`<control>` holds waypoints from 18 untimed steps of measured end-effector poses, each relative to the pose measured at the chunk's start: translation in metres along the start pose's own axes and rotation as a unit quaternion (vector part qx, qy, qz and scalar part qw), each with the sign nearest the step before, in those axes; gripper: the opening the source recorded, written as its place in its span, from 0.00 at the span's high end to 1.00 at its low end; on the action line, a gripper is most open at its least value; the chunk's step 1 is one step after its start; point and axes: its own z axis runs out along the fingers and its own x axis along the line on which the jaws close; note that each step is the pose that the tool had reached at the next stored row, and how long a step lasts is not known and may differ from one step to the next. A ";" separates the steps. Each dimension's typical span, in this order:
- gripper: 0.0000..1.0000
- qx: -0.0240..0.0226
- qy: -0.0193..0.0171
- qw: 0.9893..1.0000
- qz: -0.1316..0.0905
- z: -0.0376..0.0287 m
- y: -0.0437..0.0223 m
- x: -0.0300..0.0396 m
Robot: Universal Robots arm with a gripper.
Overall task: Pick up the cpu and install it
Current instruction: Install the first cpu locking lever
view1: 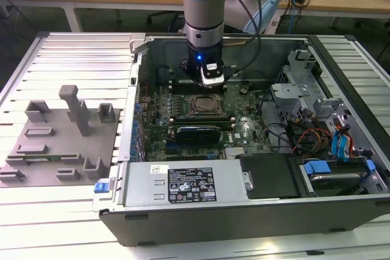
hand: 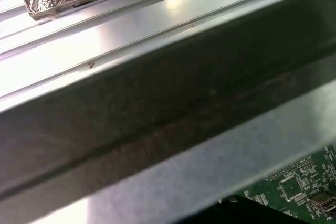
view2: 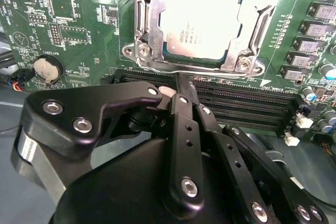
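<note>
Bright, even light in the exterior view; glare whitens the cpu [view2: 202, 22] top, and the case wall [hand: 173, 108] is blurred close up.

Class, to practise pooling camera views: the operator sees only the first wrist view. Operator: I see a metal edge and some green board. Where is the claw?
Observer: Exterior view: the claw hangs over the motherboard, inside the open case.
Operator: And the cpu?
Observer: Second wrist view: the cpu lies within the socket frame.
Operator: Anything outside the case?
Observer: A grey fixture tray, at the exterior view's left.
</note>
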 end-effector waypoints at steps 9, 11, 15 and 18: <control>0.89 0.003 -0.001 1.000 0.002 0.0012 0.0006 -0.0016; 0.89 0.003 -0.002 1.000 0.003 0.0013 0.0010 -0.0025; 0.89 0.004 -0.002 1.000 0.004 0.0016 0.0018 -0.0042; 0.89 0.004 -0.003 1.000 0.005 0.0017 0.0021 -0.0050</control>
